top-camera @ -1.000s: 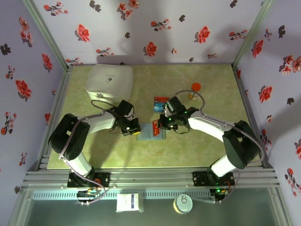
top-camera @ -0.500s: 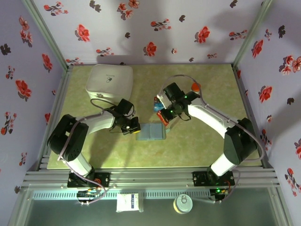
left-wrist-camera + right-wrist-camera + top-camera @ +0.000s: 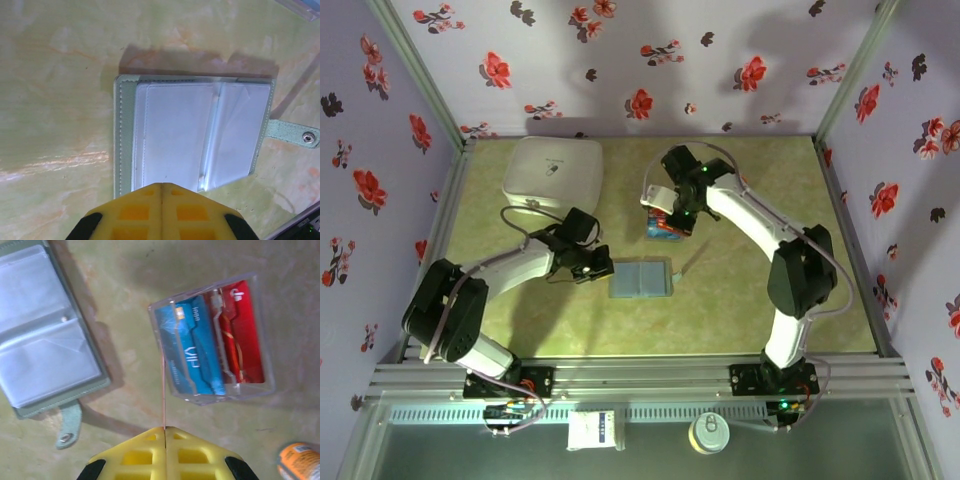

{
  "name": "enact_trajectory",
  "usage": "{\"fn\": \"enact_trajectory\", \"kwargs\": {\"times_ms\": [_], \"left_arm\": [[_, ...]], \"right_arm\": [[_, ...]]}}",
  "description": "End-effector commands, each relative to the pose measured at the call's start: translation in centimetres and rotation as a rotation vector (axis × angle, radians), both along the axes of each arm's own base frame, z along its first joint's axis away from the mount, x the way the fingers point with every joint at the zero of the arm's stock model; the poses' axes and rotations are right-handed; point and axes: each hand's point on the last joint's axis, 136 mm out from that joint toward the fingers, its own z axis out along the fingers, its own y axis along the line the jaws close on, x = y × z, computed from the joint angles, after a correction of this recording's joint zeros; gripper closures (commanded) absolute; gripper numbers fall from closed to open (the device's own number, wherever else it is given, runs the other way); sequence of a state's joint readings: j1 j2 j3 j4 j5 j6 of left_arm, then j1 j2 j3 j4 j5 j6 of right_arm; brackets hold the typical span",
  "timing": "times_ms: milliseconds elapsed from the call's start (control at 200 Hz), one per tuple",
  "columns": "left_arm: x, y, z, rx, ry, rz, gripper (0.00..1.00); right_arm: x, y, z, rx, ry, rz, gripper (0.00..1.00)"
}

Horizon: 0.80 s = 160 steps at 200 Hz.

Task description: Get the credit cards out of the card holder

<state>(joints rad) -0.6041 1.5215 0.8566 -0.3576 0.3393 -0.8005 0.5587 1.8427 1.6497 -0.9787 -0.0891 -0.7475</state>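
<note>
Right gripper (image 3: 164, 432) is up over the clear tray (image 3: 260, 385), fingers clamped on a red-orange card (image 3: 163, 390). It shows edge-on, just a thin line rising from between the yellow tips. Below it the tray already holds a blue card (image 3: 192, 350) and a red card (image 3: 245, 335), standing side by side with a divider between them. The holder (image 3: 45, 330) lies open and flat on the table (image 3: 150, 280) near the tray, tab out to one side, and both clear sleeves look empty to me, so this could be the last card. Left gripper (image 3: 161, 186) has its fingers together with nothing between them, lifting away from the holder's edge. Now the risky part: the card hangs close to the tray's near wall, not squarely over a slot. Lower it like that and the edge could catch the wall or divider and shove or tip that light tray, spilling the two cards. The pinch is thin too, so a nudge might twist the card loose onto the table. And there's an orange-capped bottle (image 3: 300, 460) close by — a wide swing of the arm could knock it.
</note>
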Motion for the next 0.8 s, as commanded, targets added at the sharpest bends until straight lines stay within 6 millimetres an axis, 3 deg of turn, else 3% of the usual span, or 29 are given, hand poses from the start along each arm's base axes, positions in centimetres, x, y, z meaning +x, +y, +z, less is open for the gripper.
{"fn": "enact_trajectory", "kwargs": {"times_ms": [0,435,795], "left_arm": [[-1.2,1.4,-0.5,0.043,0.013,0.001,0.96],[-2.0,2.6,-0.6,0.059,0.019,0.036,0.96],[-2.3,3.0,-0.8,0.071,0.034,0.048,0.96]], "right_arm": [[0.7,-0.6,0.6,-0.016,0.017,0.085,1.00],[4.8,0.7,0.4,-0.005,0.044,0.161,1.00],[6.4,0.7,-1.9,-0.058,0.067,0.190,1.00]]}}
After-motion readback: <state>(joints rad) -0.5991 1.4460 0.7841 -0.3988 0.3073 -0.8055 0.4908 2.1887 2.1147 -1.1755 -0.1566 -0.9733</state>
